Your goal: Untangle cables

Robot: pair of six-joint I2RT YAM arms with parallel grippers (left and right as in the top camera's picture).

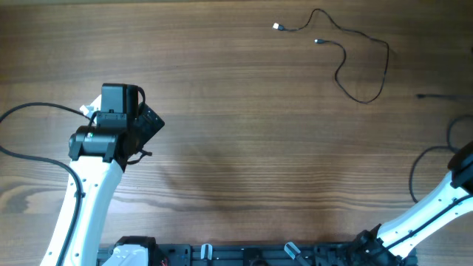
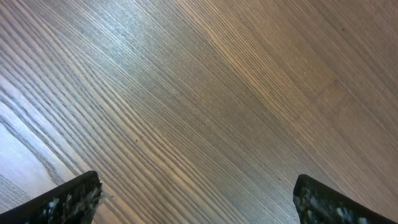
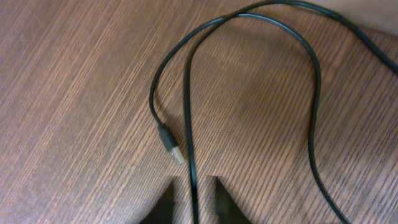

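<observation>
While 1 cable (image 3: 188, 106) is running between them, right jaws: standing narrow, straddling it, not gripping.
Left jaws: gaping wide above the desk (image 2: 249, 93).

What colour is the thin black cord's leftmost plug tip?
White plug tip; clearest in the overhead view.

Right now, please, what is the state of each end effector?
Left end effector: open, holding nothing.
Right end effector: narrowly open, astride a thin black cable, not clamping it.
</observation>
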